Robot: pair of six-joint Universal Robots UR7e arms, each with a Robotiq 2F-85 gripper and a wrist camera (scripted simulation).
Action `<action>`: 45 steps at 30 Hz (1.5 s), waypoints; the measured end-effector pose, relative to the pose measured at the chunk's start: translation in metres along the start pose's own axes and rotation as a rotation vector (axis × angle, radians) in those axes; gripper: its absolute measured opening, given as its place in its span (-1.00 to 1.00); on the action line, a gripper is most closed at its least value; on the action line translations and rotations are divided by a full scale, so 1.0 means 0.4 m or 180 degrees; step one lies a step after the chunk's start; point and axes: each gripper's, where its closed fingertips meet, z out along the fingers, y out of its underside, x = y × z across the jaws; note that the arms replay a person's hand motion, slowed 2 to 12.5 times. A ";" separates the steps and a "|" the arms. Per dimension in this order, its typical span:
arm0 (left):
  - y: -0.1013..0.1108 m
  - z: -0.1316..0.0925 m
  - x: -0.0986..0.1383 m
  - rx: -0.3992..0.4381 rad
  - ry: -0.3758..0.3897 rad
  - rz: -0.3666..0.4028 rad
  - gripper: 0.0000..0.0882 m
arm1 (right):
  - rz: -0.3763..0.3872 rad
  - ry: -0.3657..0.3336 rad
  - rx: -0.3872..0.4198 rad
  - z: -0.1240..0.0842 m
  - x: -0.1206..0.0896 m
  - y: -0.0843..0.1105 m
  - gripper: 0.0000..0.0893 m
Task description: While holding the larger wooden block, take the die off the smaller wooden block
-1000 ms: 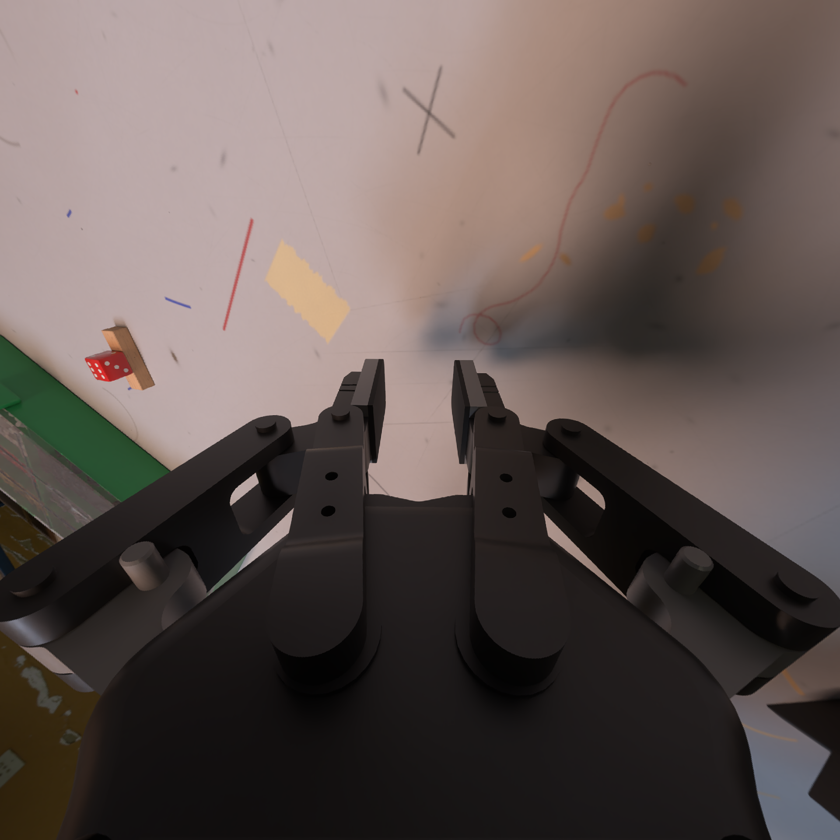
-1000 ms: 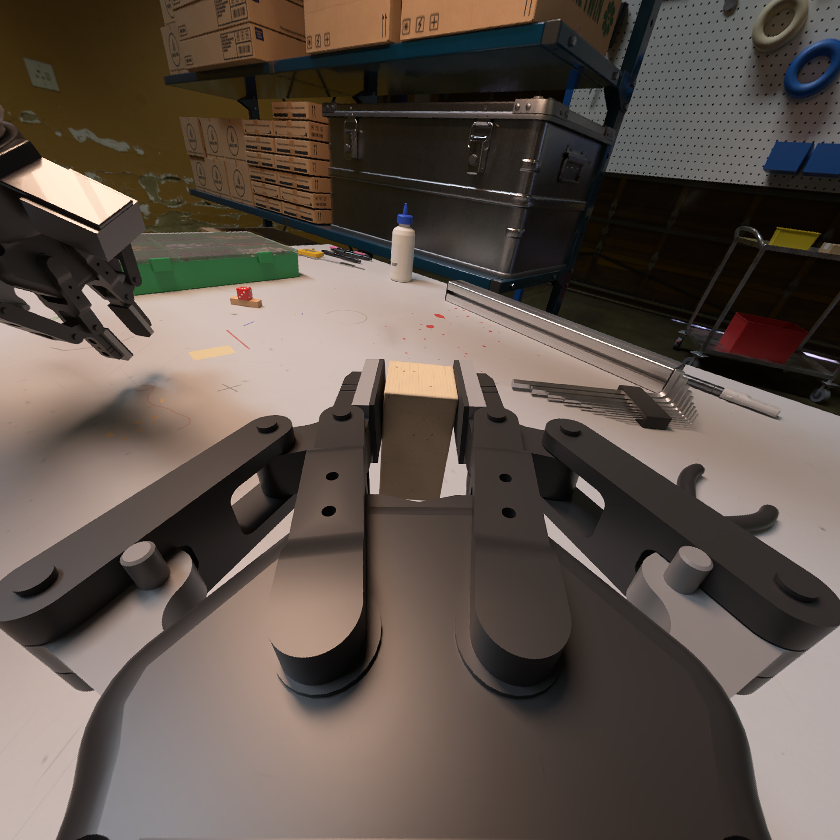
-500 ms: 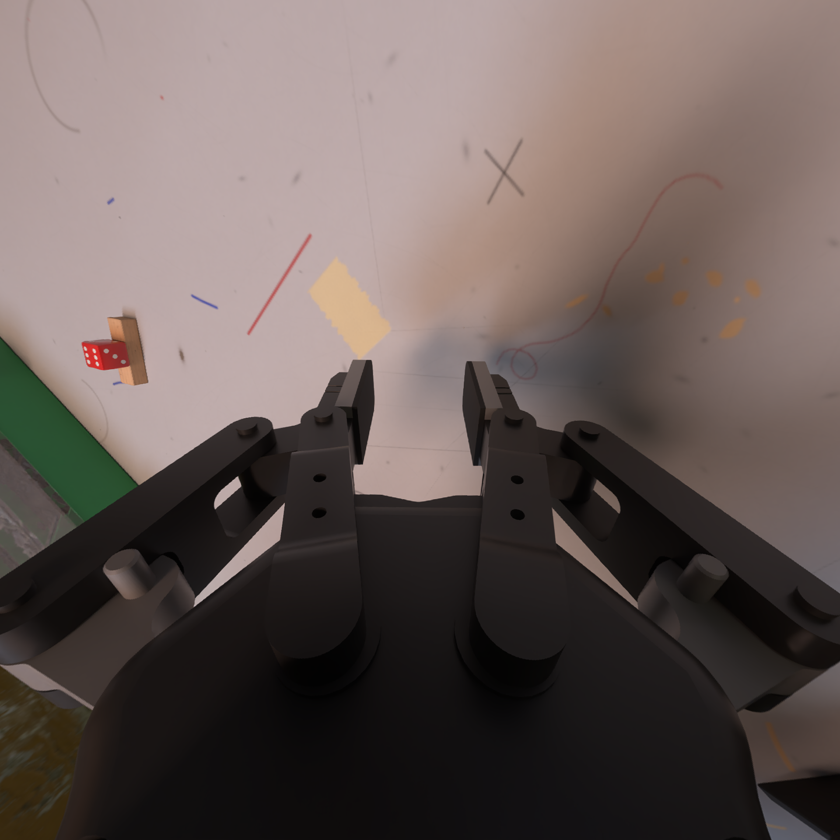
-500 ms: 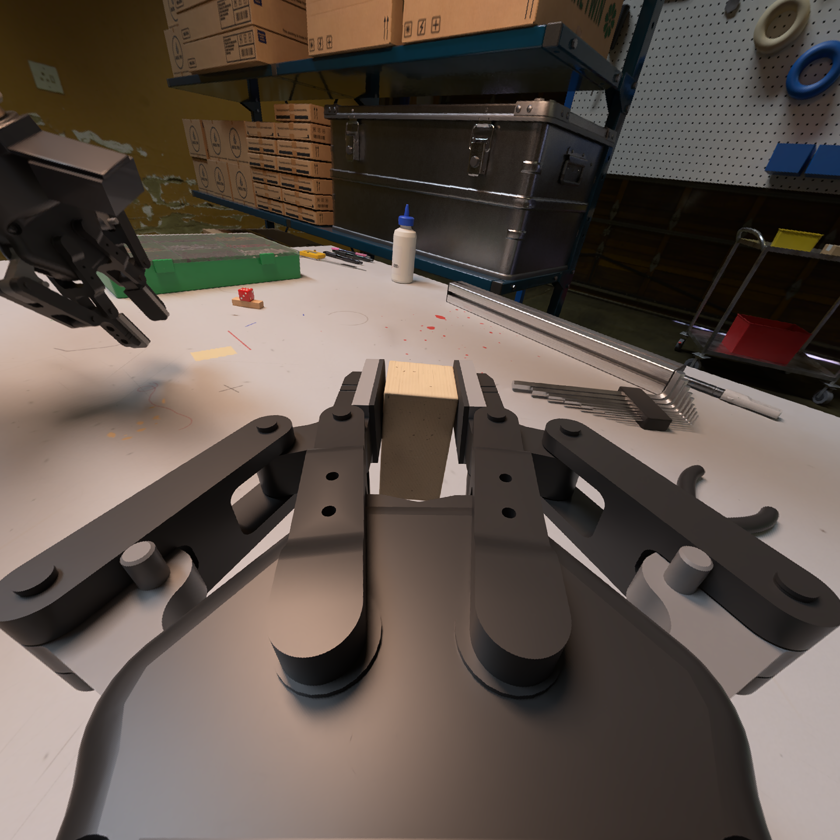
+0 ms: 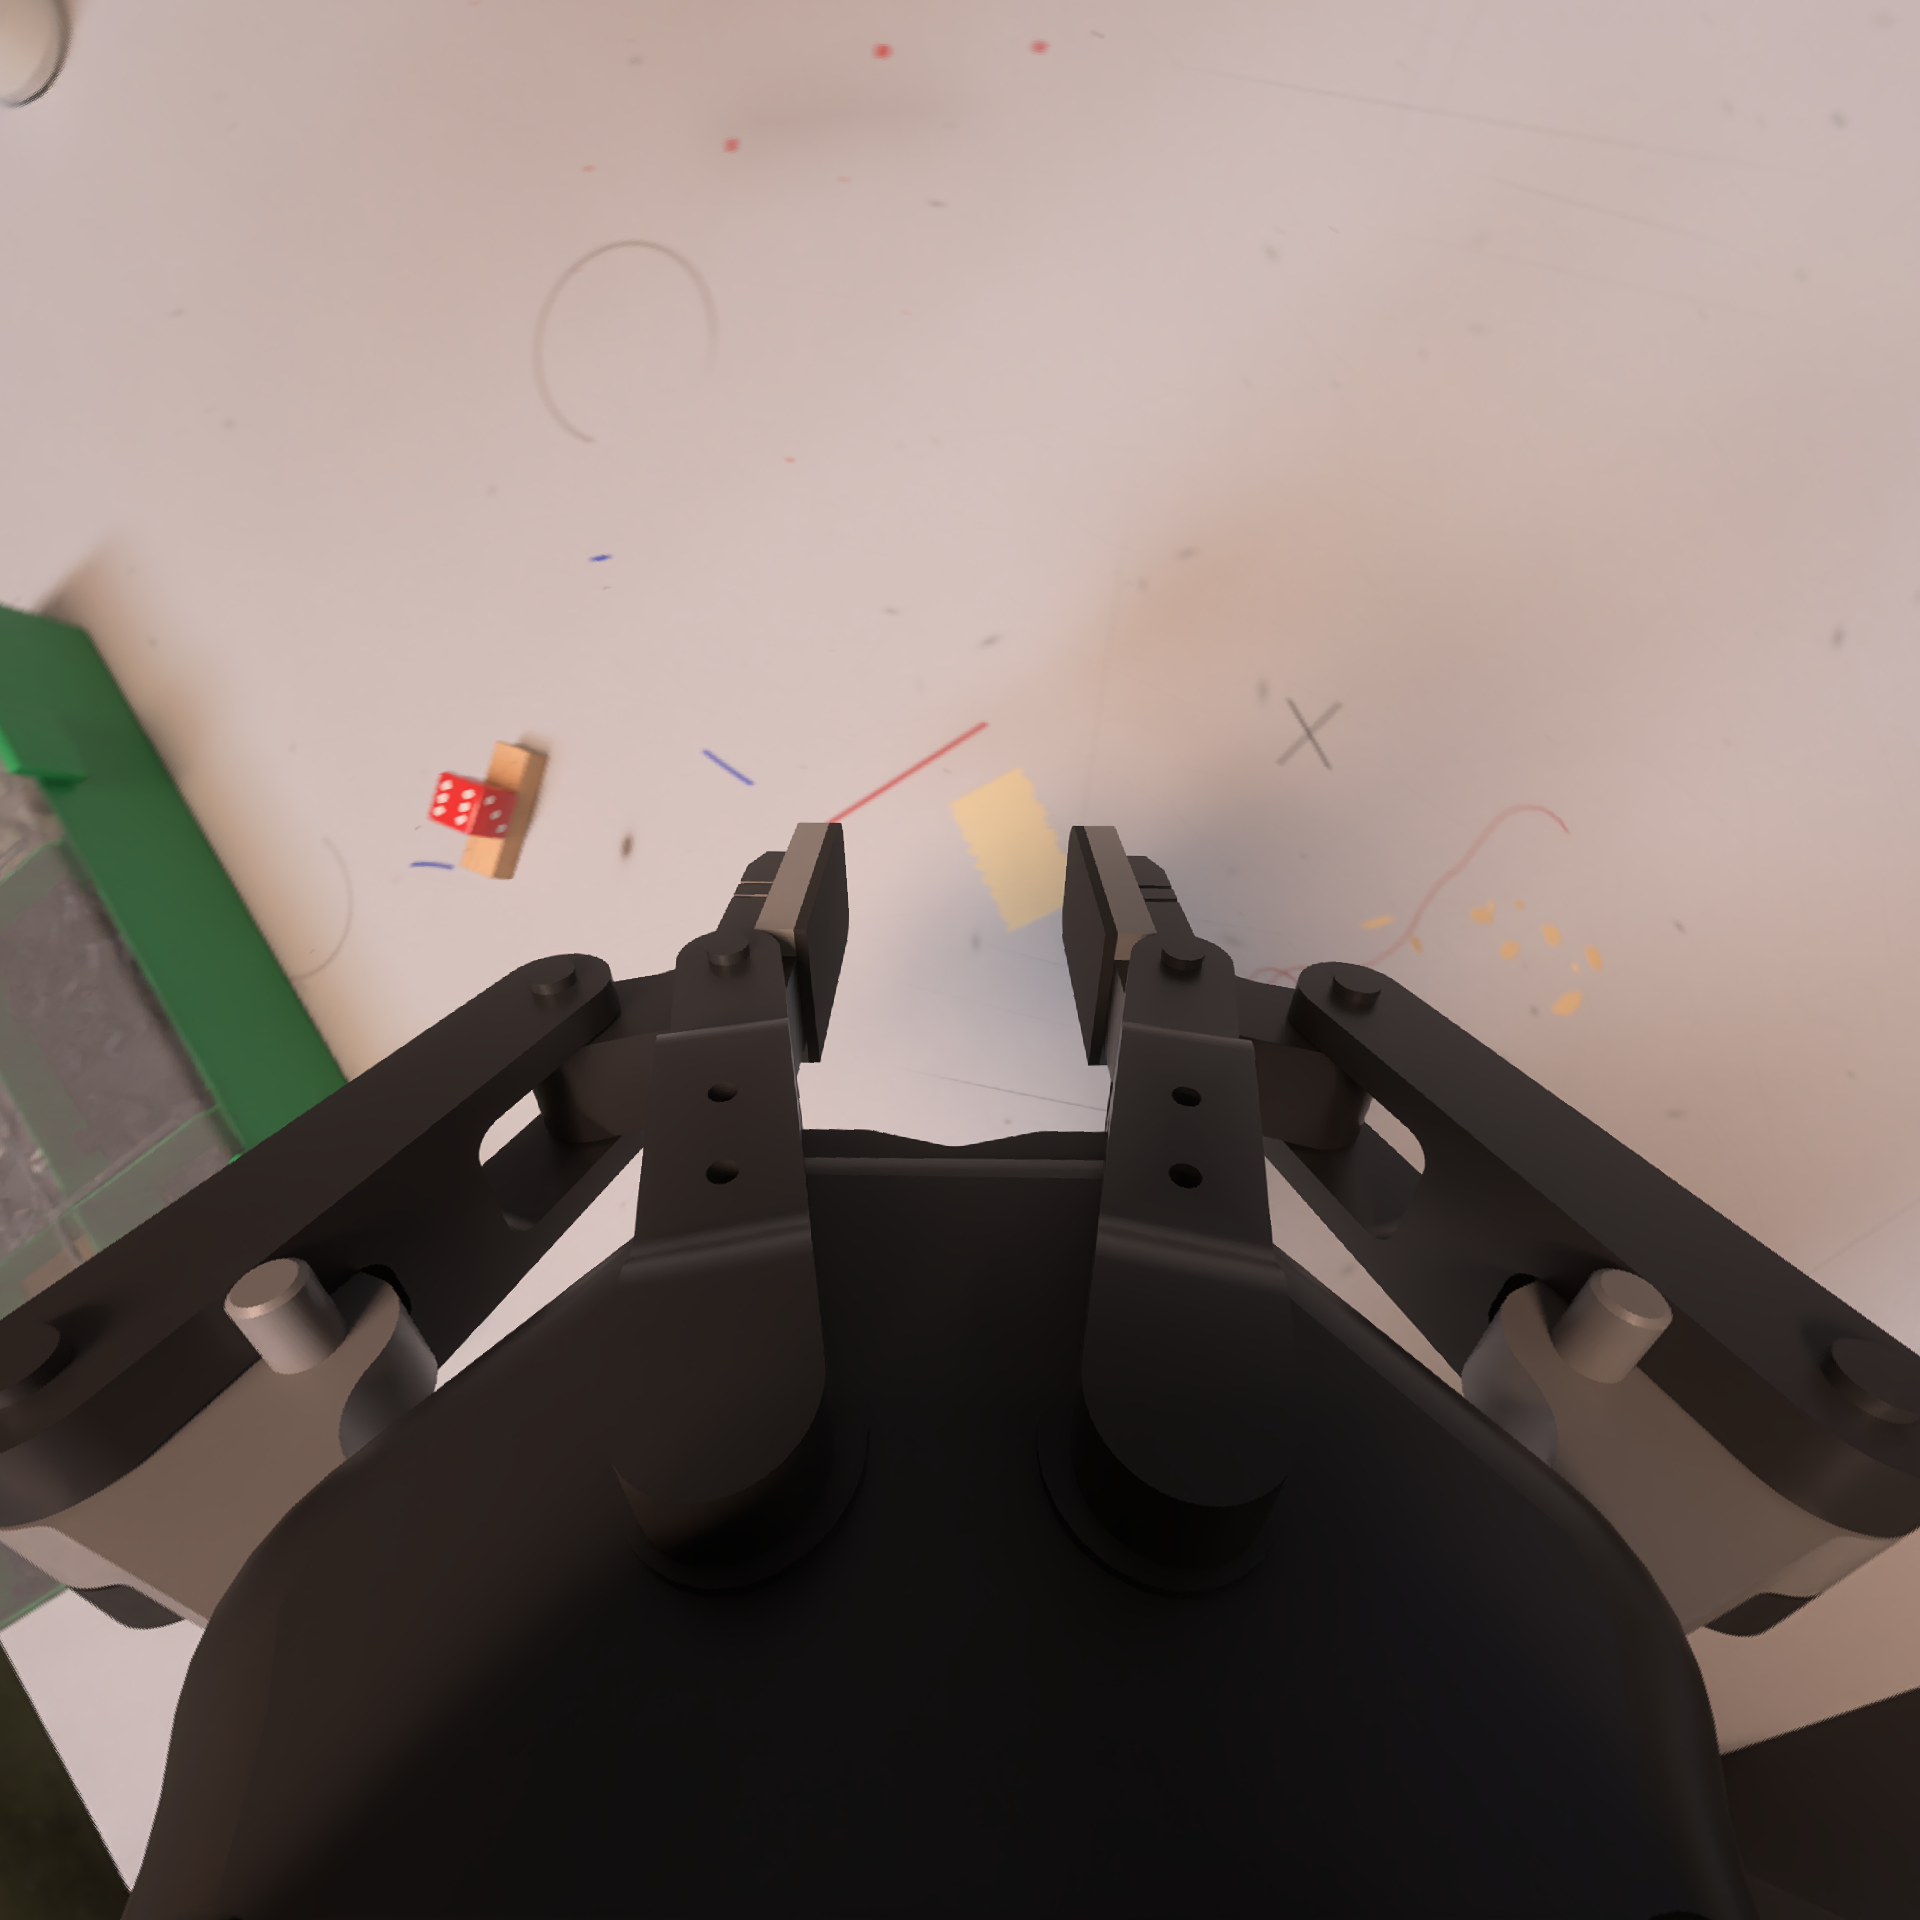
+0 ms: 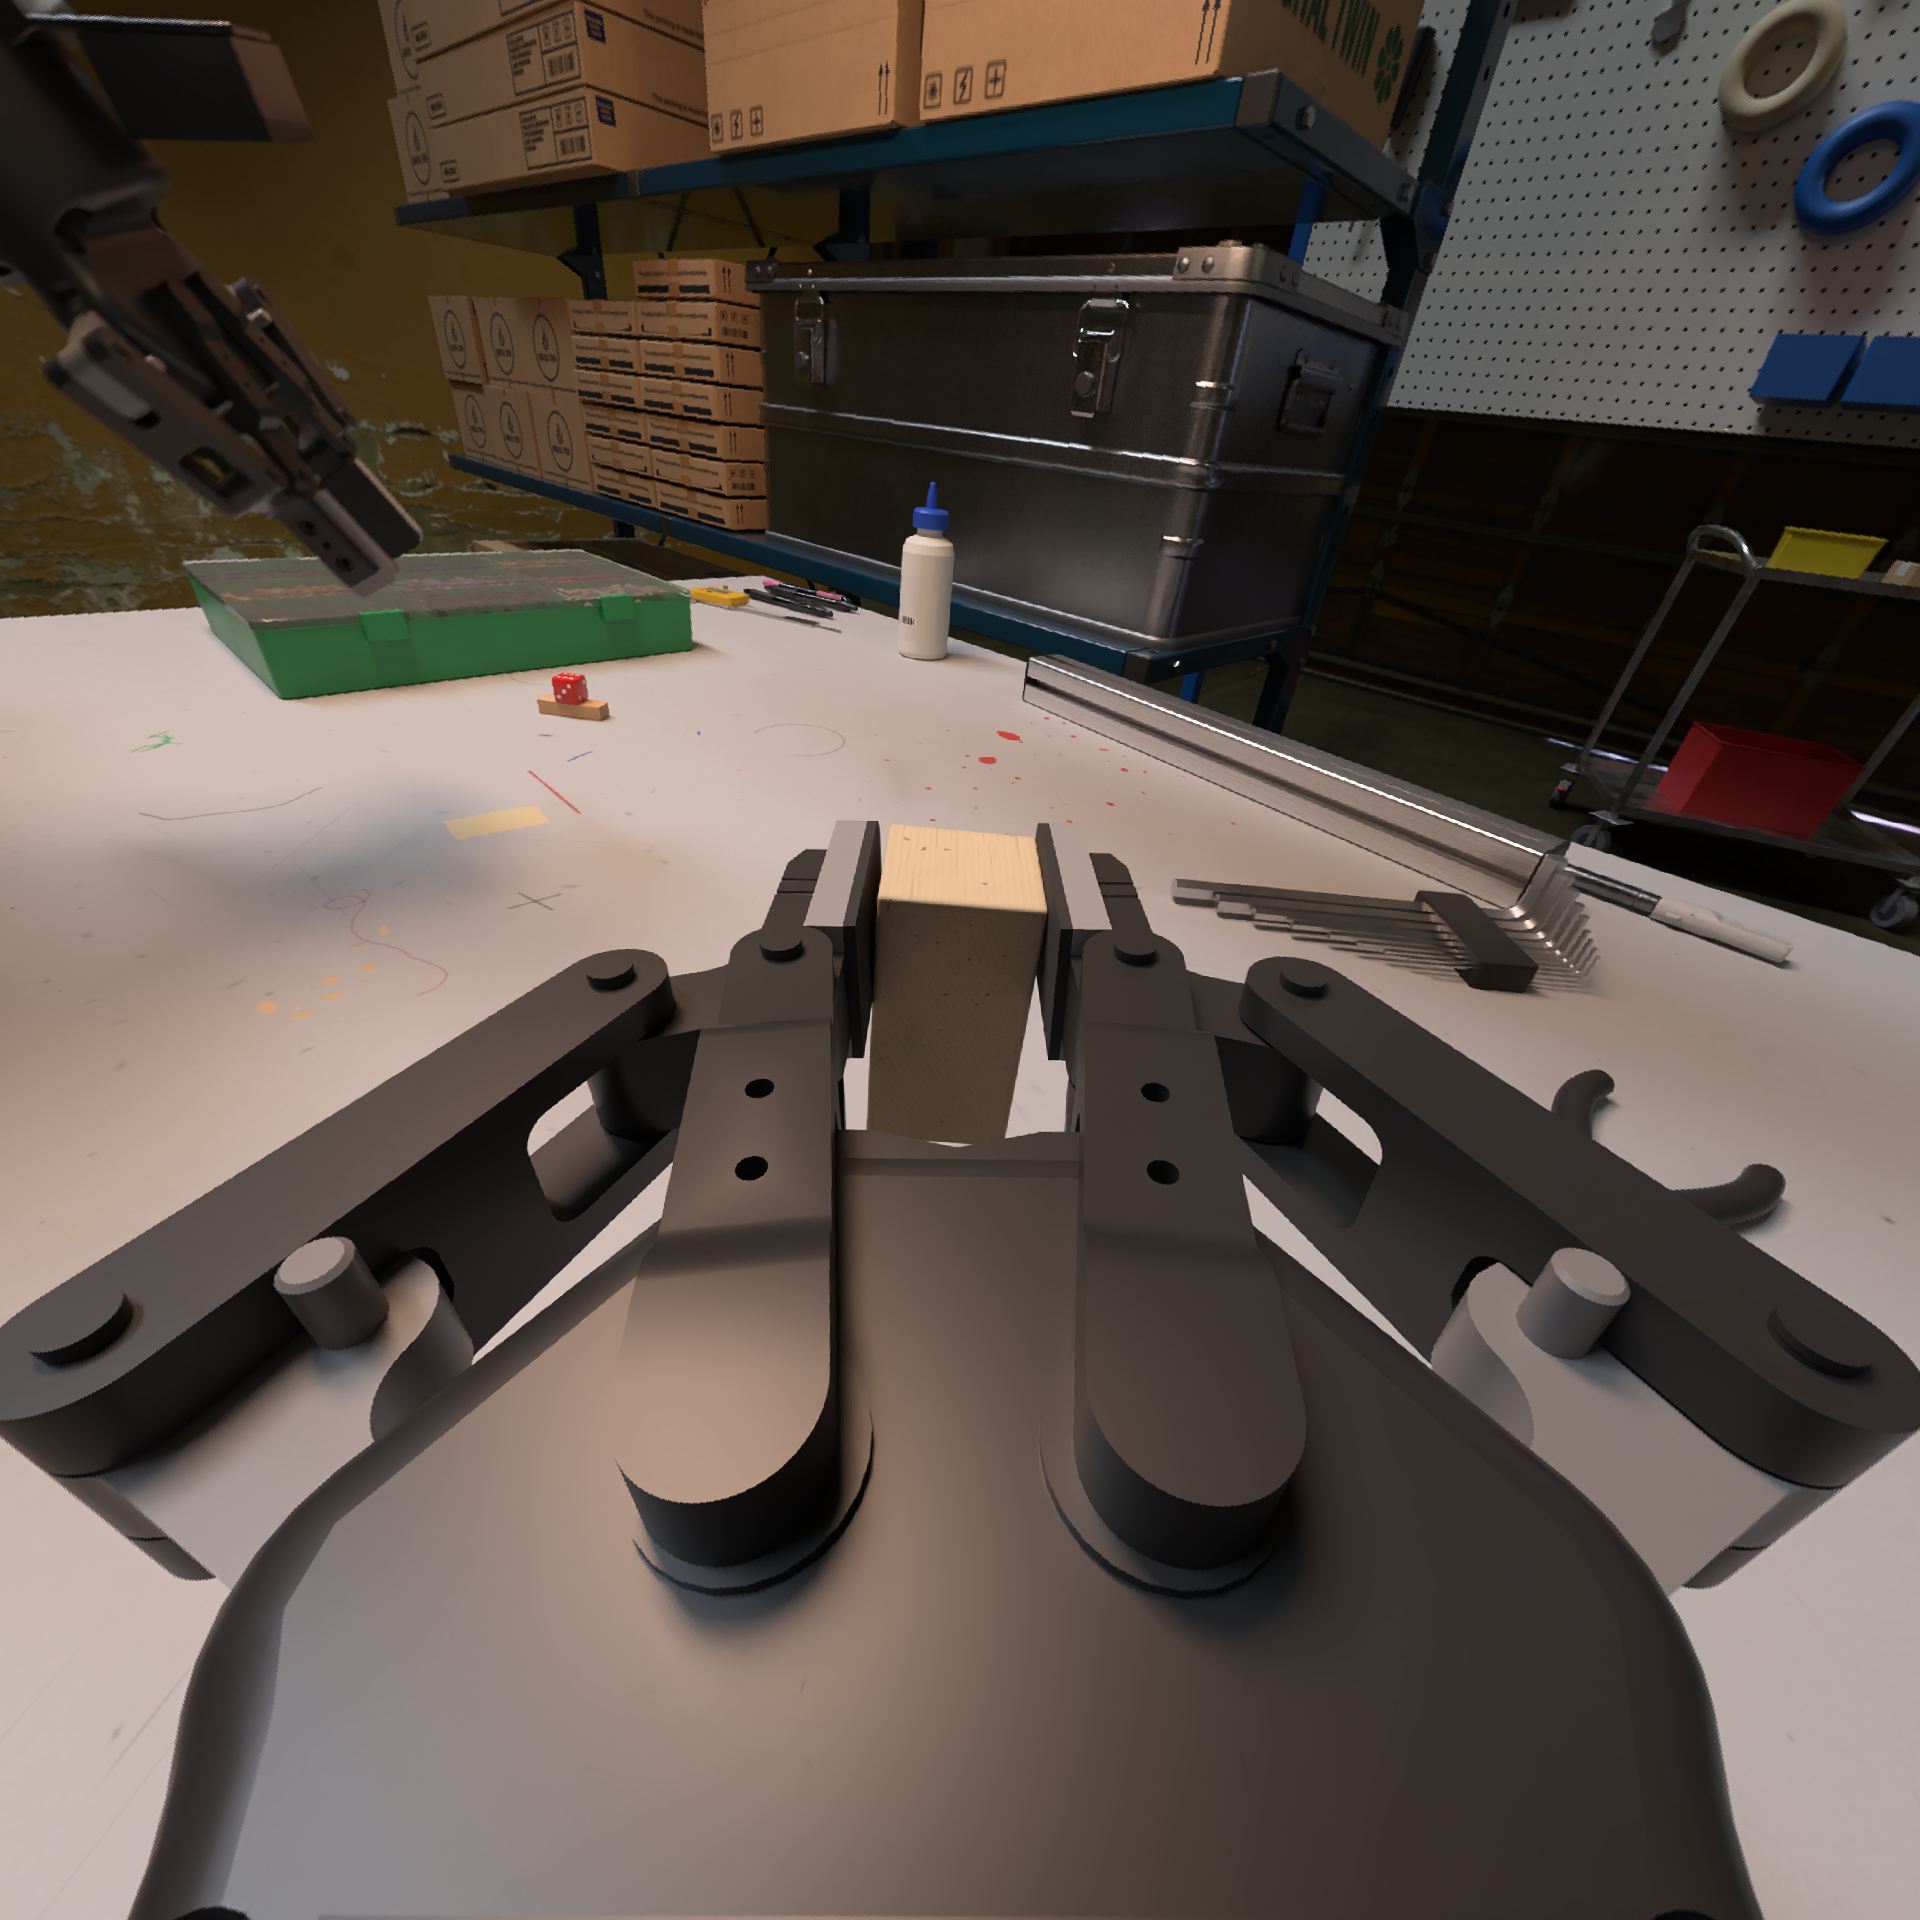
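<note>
Holding step looks fine: your right gripper (image 6: pixel 958 883) is clamped on the big block (image 6: pixel 958 977), both pads flat against its sides, block upright and clear of the table (image 6: pixel 935 758). Leave that arm alone.

Step in hand is the reach for the die. Your left gripper (image 5: pixel 954 883) hangs above the table with its jaws parted and nothing between them. In the right wrist view it sits high at far left (image 6: pixel 343 530), over the green case (image 6: pixel 447 634).

Die (image 5: pixel 473 803) is red, sitting on the small block (image 5: pixel 506 810), a thin flat slab. Both lie near the case edge (image 5: pixel 177 883), well left of where the left fingers point in the left wrist view. From the right wrist view the die (image 6: pixel 569 687) sits square on the slab (image 6: pixel 572 709), just in front of the case.

Next move, my read:
- swing the left gripper left until the die sits between the fingers
- come down only to die height; stay off the slab
- pinch two opposite die faces, lift straight up

Risks: slab is light and loose, so a low or skewed pinch probably drags it along. Case wall is near, so watch finger clearance on that side.
</note>
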 end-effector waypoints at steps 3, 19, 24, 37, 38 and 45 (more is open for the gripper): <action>-0.014 -0.007 -0.066 -0.0052 -0.0106 -0.0226 -0.15 | -0.0002 -0.0014 -0.0002 0.000 -0.002 0.001 -0.41; 0.019 0.095 -0.331 -0.0866 -0.0450 -0.0759 -0.20 | -0.0034 -0.0008 -0.0017 0.001 0.005 0.008 -0.41; 0.041 0.138 -0.367 -0.1149 -0.0545 -0.0711 -0.21 | -0.0003 -0.0007 -0.0016 0.000 0.009 0.010 -0.41; 0.046 0.214 -0.408 -0.1564 -0.0714 -0.0290 -0.31 | 0.0026 0.0024 -0.0035 0.000 0.026 0.017 -0.41; 0.047 0.218 -0.409 -0.1606 -0.0716 -0.0259 -0.32 | 0.0032 0.0023 -0.0037 0.000 0.027 0.018 -0.41; 0.063 0.242 -0.412 -0.1919 -0.0701 -0.0065 -0.33 | 0.0074 0.0010 -0.0059 0.002 0.031 0.025 -0.41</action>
